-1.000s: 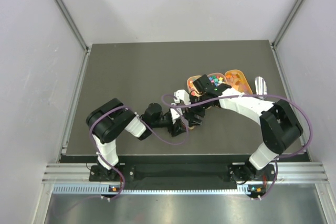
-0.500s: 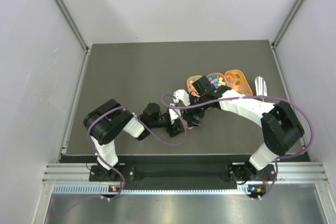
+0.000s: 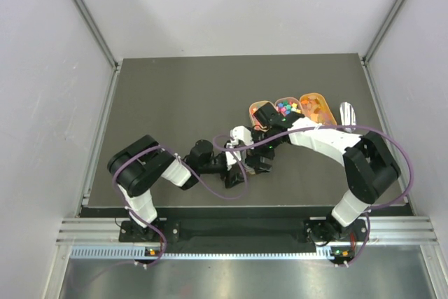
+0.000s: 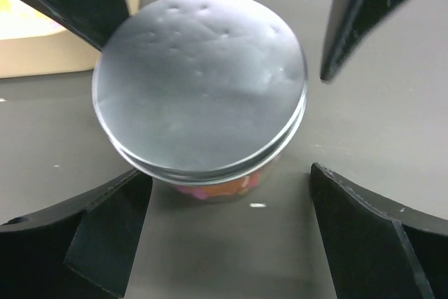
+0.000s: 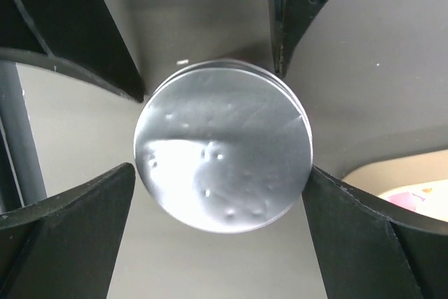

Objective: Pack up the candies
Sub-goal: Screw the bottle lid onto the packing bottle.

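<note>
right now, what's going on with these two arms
The left tool and right tool meet over a small lidded jar on the table. Each straddles it with jaws open, not clamped on it. Candies show inside the jar, and more lie in the trays behind it.

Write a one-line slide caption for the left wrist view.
Open left gripper flanks a jar of candies, lid on, tan tray behind.
</note>
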You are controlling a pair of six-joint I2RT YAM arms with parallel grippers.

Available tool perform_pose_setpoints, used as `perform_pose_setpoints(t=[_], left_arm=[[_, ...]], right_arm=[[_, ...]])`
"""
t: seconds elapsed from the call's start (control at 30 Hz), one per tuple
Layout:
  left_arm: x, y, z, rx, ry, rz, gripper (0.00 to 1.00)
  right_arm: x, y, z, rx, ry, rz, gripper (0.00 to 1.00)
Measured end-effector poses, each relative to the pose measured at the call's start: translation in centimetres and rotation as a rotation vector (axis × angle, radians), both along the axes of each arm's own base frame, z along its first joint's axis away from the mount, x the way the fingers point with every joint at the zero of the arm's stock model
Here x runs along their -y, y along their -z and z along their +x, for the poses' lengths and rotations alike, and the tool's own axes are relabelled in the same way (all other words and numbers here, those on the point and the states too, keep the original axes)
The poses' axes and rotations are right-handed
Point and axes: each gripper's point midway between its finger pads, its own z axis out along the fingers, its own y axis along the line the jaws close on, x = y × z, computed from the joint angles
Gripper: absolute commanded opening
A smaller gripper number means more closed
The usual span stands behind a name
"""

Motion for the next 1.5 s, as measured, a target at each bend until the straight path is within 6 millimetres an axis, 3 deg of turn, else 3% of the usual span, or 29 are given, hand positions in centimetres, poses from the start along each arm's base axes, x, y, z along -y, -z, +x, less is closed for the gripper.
perform_pose_setpoints(t=[0.27, 0.6, 1.0, 1.27, 1.5], left_arm=[[2.0, 0.1, 0.6, -0.017, 0.033, -0.017, 0.99], [3.4, 0.1, 1.3, -0.024, 0.034, -0.057, 0.99], [3.1, 0.0, 2.1, 0.001, -0.022, -0.062, 0.99], [4.5, -0.4, 4.4, 0.029, -0.041, -0.057, 0.98], [5.6, -0.3, 4.7, 0.016, -0.007, -0.072, 0.98]], right_arm=[[1.4, -1.3, 1.8, 0.019, -0.082, -0.008, 1.0], [4.6, -1.5, 4.3, 0.066, -0.228, 0.081, 1.0], [3.3, -4.0, 4.7, 0.065, -0.309, 0.188, 1.0], [5.7, -5.5, 4.6, 0.135, -0.374, 0.176, 1.0], [8.3, -5.7, 5.4, 0.257, -0.483, 0.18, 1.0]])
